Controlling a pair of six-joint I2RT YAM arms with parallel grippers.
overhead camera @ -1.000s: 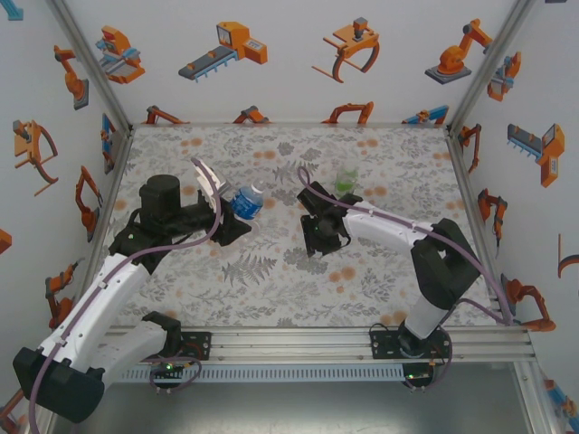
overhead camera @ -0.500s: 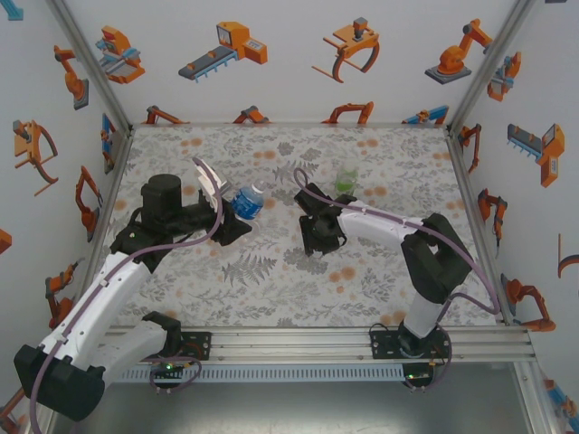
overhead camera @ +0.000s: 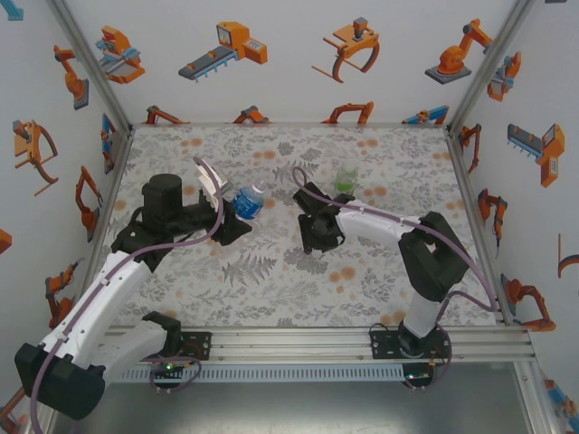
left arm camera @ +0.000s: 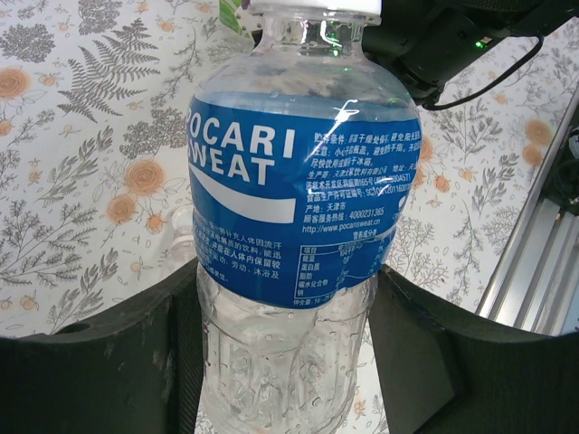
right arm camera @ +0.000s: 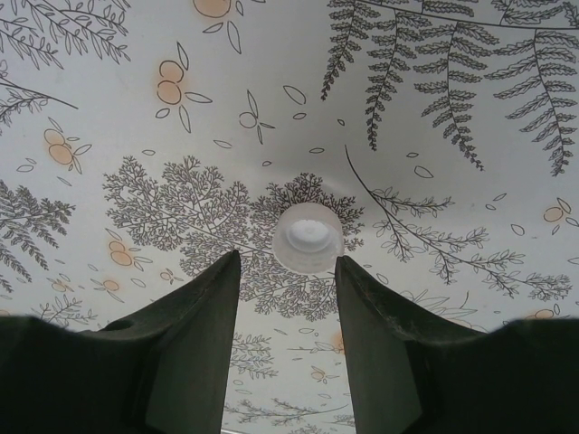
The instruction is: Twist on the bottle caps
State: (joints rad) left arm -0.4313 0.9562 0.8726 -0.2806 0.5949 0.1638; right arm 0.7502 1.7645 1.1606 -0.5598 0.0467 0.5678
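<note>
R gripper (right arm camera: pixel 288 264) edged left above cap (right arm camera: pixel 308 237); L gripper (left arm camera: pixel 285 307) still grips bottle (left arm camera: pixel 303 181).

Note that the table (overhead camera: pixel 271 289) carries a fern-and-flower printed cloth (right arm camera: pixel 136 108). The greenish bottle (overhead camera: pixel 346 176) stands upright on it. One whitish bottle cap (right arm camera: pixel 308 237) lies flat nearer you than that bottle.

Blue-label btl (left arm camera: pixel 303 208), clear body; green btl (overhead camera: pixel 346 176) upright; white cap (right arm camera: pixel 308 237) loose.
</note>
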